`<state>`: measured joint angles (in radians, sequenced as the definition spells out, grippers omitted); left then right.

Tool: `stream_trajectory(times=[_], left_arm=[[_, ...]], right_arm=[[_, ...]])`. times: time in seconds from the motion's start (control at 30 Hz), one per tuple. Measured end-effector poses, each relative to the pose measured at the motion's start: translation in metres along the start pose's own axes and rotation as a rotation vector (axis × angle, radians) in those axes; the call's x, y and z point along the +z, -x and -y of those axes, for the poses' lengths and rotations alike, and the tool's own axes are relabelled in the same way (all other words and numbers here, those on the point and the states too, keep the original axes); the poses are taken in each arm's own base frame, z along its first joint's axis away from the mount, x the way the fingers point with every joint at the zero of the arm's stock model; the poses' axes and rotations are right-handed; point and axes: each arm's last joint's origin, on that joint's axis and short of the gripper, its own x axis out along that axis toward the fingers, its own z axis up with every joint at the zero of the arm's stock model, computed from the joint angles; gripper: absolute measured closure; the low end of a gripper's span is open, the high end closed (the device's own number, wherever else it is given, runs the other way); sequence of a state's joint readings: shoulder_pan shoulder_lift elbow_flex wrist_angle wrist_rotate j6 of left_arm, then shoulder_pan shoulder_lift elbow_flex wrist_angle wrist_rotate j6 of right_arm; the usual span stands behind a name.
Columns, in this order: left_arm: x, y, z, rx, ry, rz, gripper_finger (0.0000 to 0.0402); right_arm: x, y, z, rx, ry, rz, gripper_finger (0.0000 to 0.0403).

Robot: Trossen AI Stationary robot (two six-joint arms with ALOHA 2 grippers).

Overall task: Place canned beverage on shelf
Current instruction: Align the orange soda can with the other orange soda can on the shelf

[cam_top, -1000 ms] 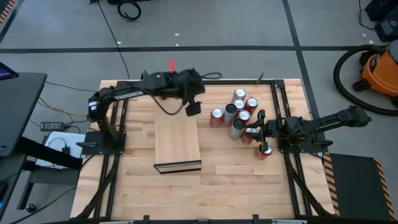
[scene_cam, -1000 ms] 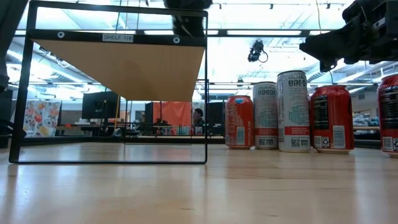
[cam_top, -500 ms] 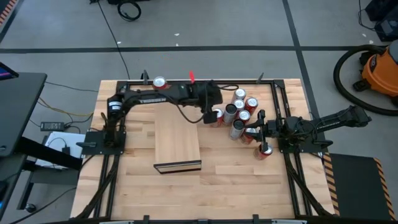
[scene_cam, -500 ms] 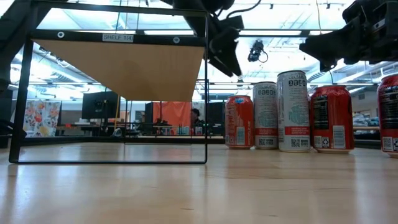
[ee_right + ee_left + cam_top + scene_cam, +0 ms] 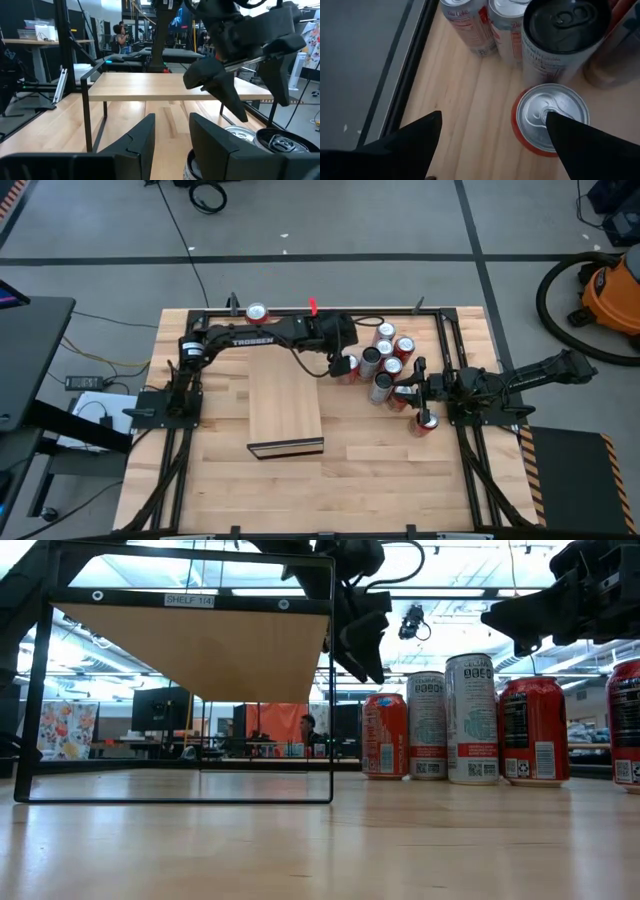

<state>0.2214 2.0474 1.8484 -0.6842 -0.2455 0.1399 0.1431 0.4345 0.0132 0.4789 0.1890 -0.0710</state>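
Hovering left gripper [image 5: 492, 132], jaws wide apart, nothing held; red can [image 5: 550, 118] directly beneath, black-topped can [image 5: 566, 35] touching beyond. Shelf [image 5: 285, 398] behind. Risk: finger clips neighbour, topples cluster. Right gripper [image 5: 170, 135] part open, idle.

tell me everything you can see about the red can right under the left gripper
The red can stands upright on the wooden tabletop, at the near-shelf edge of the can cluster. It has a red body and a silver lid with its pull tab unopened. A black-topped can stands right beside it. The left gripper hovers above, fingers open, not touching it.
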Motion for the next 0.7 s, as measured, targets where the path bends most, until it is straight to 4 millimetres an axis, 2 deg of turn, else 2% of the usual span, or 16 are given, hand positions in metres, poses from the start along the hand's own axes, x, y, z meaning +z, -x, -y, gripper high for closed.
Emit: stream_trajectory(times=[0.33,0.7], left_arm=[[-0.01,-0.009,0.004,-0.011,0.013,-0.087,0.0033],[-0.012,-0.004,0.015,-0.064,0.003,-0.126,0.0033]], right_arm=[[0.001,0.0,0.0,0.0,-0.001,0.007,0.0273],[0.001,0.0,0.0,0.0,-0.001,0.006,0.0273]])
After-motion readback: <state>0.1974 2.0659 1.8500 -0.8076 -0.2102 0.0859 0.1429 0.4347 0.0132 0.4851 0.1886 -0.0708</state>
